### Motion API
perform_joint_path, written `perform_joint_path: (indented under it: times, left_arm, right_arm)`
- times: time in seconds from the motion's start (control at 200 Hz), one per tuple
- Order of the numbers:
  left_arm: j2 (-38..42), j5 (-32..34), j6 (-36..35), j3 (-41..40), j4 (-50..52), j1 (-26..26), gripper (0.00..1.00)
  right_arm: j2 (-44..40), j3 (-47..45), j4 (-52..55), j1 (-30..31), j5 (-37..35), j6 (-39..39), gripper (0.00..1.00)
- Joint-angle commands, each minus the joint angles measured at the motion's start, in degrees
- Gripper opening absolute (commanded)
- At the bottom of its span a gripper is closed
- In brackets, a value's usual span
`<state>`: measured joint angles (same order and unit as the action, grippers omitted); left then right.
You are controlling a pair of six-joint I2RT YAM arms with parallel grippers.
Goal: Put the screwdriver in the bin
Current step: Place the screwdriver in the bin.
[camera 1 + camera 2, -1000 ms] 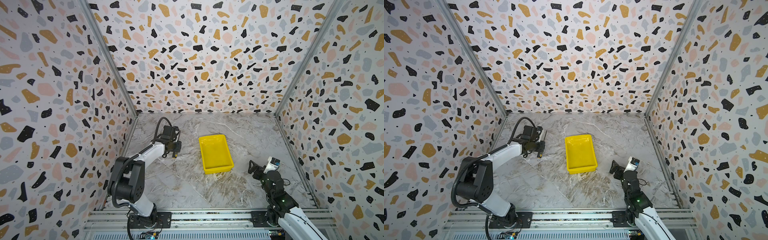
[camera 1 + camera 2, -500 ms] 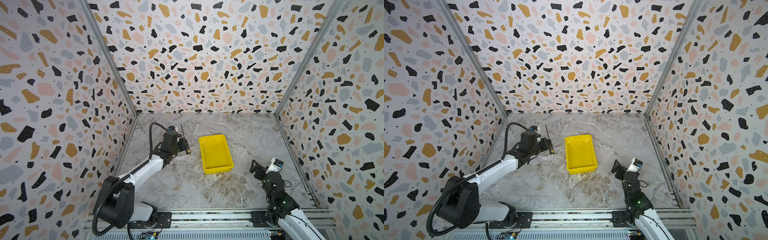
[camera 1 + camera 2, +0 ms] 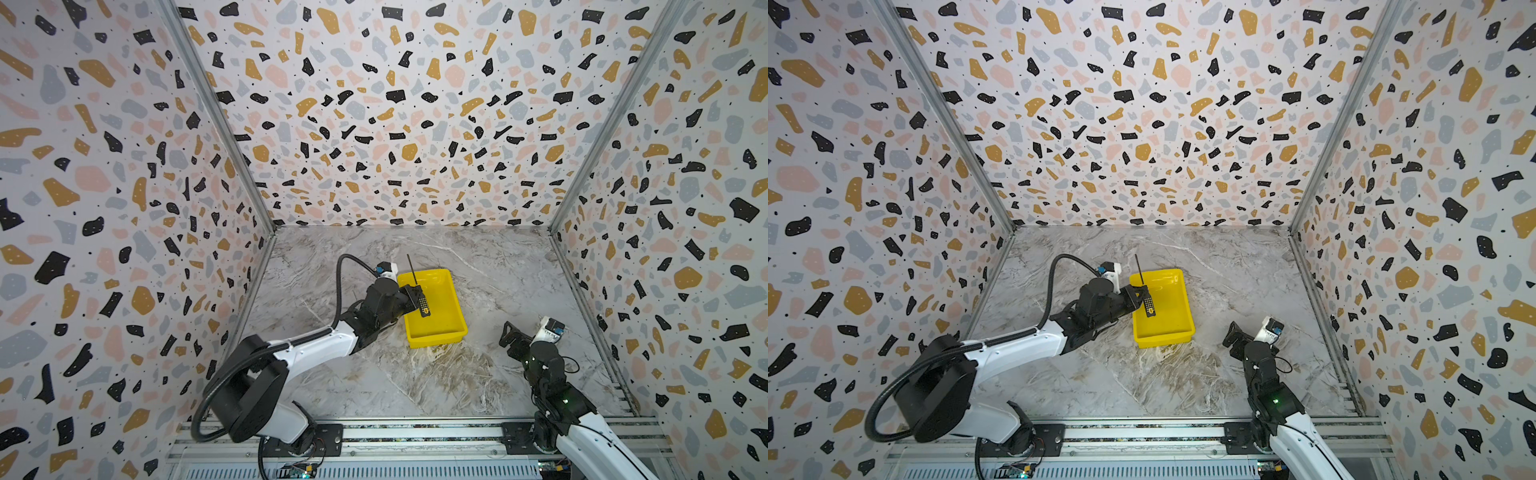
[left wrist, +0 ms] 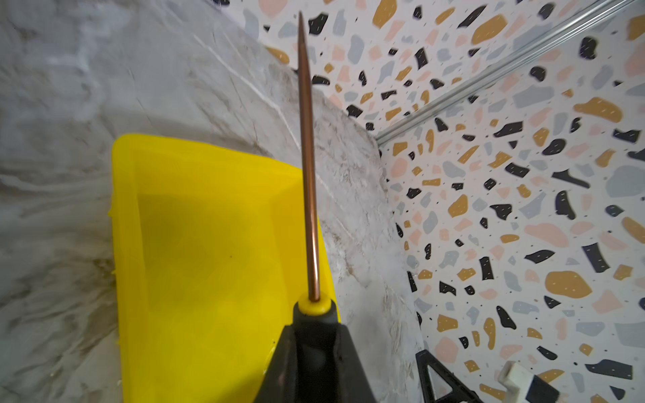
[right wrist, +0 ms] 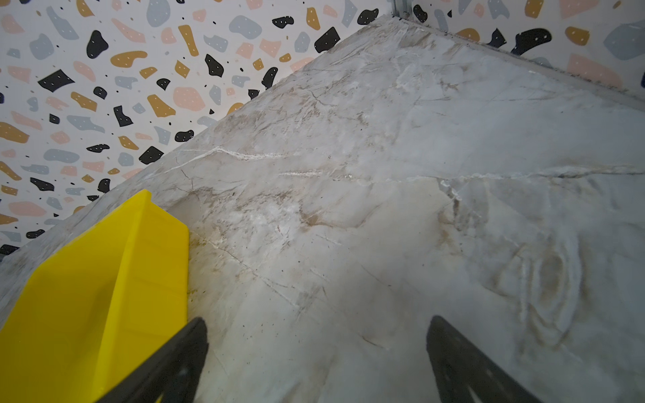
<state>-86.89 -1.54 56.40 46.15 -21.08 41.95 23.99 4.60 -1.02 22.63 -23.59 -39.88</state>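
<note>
The left gripper (image 3: 414, 296), pinching the screwdriver (image 3: 423, 307), has swung from near the surface's left edge to over the bin (image 3: 437, 337), by its left rim. Only lowering and release seem left; the right gripper (image 5: 316, 359) idles spread.

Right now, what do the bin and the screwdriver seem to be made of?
The bin: likely moulded plastic, bright yellow, smooth with a soft sheen. The screwdriver: its shaft looks like metal, coppery and glossy; its handle seems matte black rubber or plastic.
</note>
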Motion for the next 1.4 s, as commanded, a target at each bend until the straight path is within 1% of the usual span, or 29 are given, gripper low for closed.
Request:
perform_joint_path:
  times: [0.0, 0.15, 0.295, 0.601, 0.651, 0.731, 0.746, 0.766, 0.916, 0.941, 0.966, 1.161, 1.171, 1.221, 1.242, 1.257, 1.267, 1.292, 1.332, 1.352, 1.397]
  left_arm:
    - [-3.1, -2.19, 0.89, 3.12, -3.63, 0.47, 0.0]
    - [-4.91, -1.7, -0.6, 3.54, -1.97, 0.94, 0.0]
    - [-5.26, 0.38, -2.44, 3.6, 0.33, 1.09, 0.03]
    - [-7.14, -1.0, -2.44, 5.02, 1.74, 1.5, 0.05]
    - [-7.36, -1.1, -2.44, 5.0, 1.75, 1.63, 0.08]
    - [-7.54, -1.01, -2.93, 4.78, 1.48, 1.81, 0.17]
    - [-7.65, -0.97, -3.03, 4.82, 1.55, 1.88, 0.2]
    - [-7.65, -0.92, -3.18, 4.83, 1.63, 1.9, 0.22]
    - [-7.31, -0.05, -3.62, 4.74, 2.1, 2.01, 0.26]
    - [-7.17, 0.04, -3.58, 4.77, 2.15, 1.99, 0.3]
    - [-7.07, 0.09, -3.62, 4.89, 2.3, 2.04, 0.3]
    - [-4.3, 0.68, -5.34, 7.02, 6.22, 2.0, 0.32]
    - [-3.98, 0.91, -6.92, 7.22, 6.29, 2.06, 0.32]
    - [-1.99, 2.02, -9.82, 8.46, 9.82, 2.07, 0.33]
    - [-1.12, 2.72, -11.27, 9.18, 11.2, 2.08, 0.35]
    - [-0.37, 3.5, -12.45, 9.67, 12.09, 2.08, 0.41]
    - [0.08, 4.25, -13.2, 9.95, 12.83, 2.03, 0.43]
    - [1.5, 6.15, -15.27, 11.12, 15.26, 2.01, 0.56]
    - [3.67, 9.77, -18.6, 12.57, 19.18, 2.03, 0.59]
    - [4.86, 11.49, -21.21, 13.04, 20.81, 2.0, 0.63]
    - [7.93, 16.72, -26.13, 13.03, 23.62, 2.0, 0.65]
  right_arm:
    - [-0.51, 1.11, -0.03, 0.39, -1.04, -0.43, 0.99]
    - [-1.27, 0.76, -0.51, 0.61, -1.27, -0.38, 0.99]
    - [-0.53, 0.8, -1.2, 0.75, -1.06, -0.28, 0.99]
    - [-1.67, 0.69, -0.6, 1.35, -1.83, -0.35, 0.99]
    - [-2.13, 0.59, -0.48, 1.36, -2.03, -0.41, 0.99]
    - [-2.65, 0.42, -0.39, 1.44, -1.96, -0.37, 0.99]
    - [-2.64, 0.41, -0.39, 1.45, -1.98, -0.42, 0.99]
    - [-2.73, 0.41, -0.39, 1.45, -1.98, -0.37, 0.99]
    - [-3.03, 0.34, -0.36, 1.54, -1.95, -0.34, 0.99]
    - [-2.98, 0.33, -0.39, 1.54, -1.98, -0.42, 0.99]
    - [-3.04, 0.37, -0.37, 1.54, -1.98, -0.36, 0.99]
    - [-3.33, 0.23, -0.2, 1.6, -1.63, -0.46, 0.99]
    - [-3.4, 0.26, -0.19, 1.62, -1.63, -0.46, 0.99]
    - [-3.8, 0.24, -0.11, 1.62, -1.63, -0.46, 0.99]
    - [-3.93, 0.2, -0.04, 1.6, -1.62, -0.51, 0.99]
    - [-4.06, 0.16, 0.06, 1.61, -1.61, -0.54, 0.99]
    - [-4.11, 0.15, 0.05, 1.62, -1.62, -0.48, 0.99]
    - [-4.31, 0.07, 0.12, 1.62, -1.62, -0.46, 0.99]
    - [-4.67, -0.03, 0.19, 1.62, -1.65, -0.42, 0.99]
    - [-4.79, -0.08, 0.15, 1.62, -1.63, -0.46, 0.99]
    - [-5.16, -0.18, 0.23, 1.61, -1.63, -0.46, 0.99]
